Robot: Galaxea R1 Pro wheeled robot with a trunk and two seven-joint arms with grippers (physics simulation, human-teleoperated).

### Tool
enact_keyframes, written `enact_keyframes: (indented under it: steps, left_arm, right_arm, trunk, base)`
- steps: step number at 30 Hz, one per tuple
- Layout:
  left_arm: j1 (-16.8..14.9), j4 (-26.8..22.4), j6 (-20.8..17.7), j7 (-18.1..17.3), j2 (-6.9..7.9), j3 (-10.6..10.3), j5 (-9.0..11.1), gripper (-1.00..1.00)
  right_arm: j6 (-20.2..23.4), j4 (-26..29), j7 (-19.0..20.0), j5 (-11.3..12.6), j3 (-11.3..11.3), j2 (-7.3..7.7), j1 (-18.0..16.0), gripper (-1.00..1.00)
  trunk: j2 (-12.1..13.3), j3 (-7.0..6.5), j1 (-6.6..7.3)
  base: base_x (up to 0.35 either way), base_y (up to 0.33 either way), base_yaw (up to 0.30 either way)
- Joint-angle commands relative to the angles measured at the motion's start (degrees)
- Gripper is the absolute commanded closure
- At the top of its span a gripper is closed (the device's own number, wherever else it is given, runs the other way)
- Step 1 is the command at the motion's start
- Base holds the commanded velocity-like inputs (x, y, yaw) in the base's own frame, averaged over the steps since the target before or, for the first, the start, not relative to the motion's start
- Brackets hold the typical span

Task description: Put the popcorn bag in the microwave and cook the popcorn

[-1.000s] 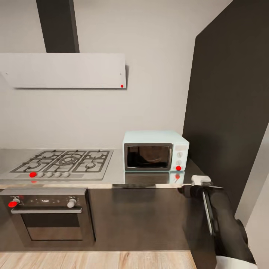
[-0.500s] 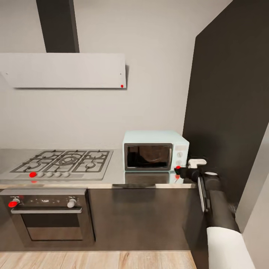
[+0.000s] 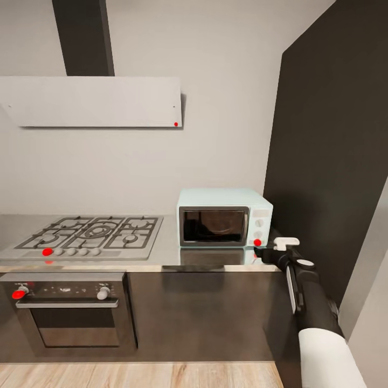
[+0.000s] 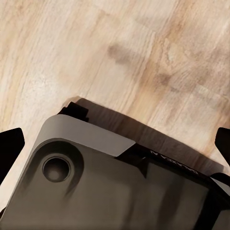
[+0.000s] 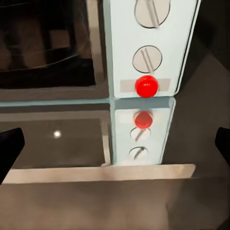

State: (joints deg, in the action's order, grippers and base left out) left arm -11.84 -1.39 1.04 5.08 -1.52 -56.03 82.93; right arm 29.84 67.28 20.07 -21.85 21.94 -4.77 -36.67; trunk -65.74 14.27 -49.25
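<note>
Since a second ago I raised my right gripper [image 3: 262, 249] to one microwave [image 3: 223, 217] on one countertop [image 3: 167, 253], fingers spread before its red light [image 5: 146, 86]; two knobs above. Left gripper [image 4: 115, 143] spread.

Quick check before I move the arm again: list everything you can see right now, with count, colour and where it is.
microwave: one, pale blue-white, dark glass door shut, on the countertop at its right end.
indicator light: one, red, at the foot of the microwave's panel, under two round knobs.
countertop: one, grey and glossy, over dark cabinets.
gas hob: one, steel with dark grates, set in the countertop left of the microwave.
built-in oven: one, steel, below the hob.
range hood: one, pale grey with a dark flue, on the wall above the hob.
tall dark panel: one, right of the microwave.
floor: light wood.
right gripper: black, just in front of the indicator light; fingers spread.
left gripper: dark fingertips at the picture's edges, over the floor.
</note>
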Motion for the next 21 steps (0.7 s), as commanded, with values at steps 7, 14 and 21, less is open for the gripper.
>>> enact_keyframes:
  steps: [7, 14, 21]
  left_arm:
    - [-0.02, -0.19, 0.10, 0.28, 0.01, -0.48, 0.30, -1.00]
    - [-0.02, -0.19, 0.11, 0.28, 0.02, -0.48, 0.37, -1.00]
    - [-0.02, -0.19, 0.11, 0.28, 0.02, -0.43, 0.39, -1.00]
  right_arm:
    - [-0.21, -0.36, 0.41, -0.81, 1.00, 0.01, -0.07, -1.00]
    - [-0.28, -0.56, 0.38, -0.82, 1.00, 0.09, -0.07, -1.00]
    - [-0.26, -0.65, 0.53, -0.74, 2.76, 0.17, -0.03, -1.00]
  trunk:
    - [-0.05, 0.08, 0.00]
    - [-0.05, 0.08, 0.00]
    - [-0.05, 0.08, 0.00]
  base:
    - [0.106, 0.000, 0.000]
    - [0.217, 0.000, 0.000]
    - [0.048, 0.000, 0.000]
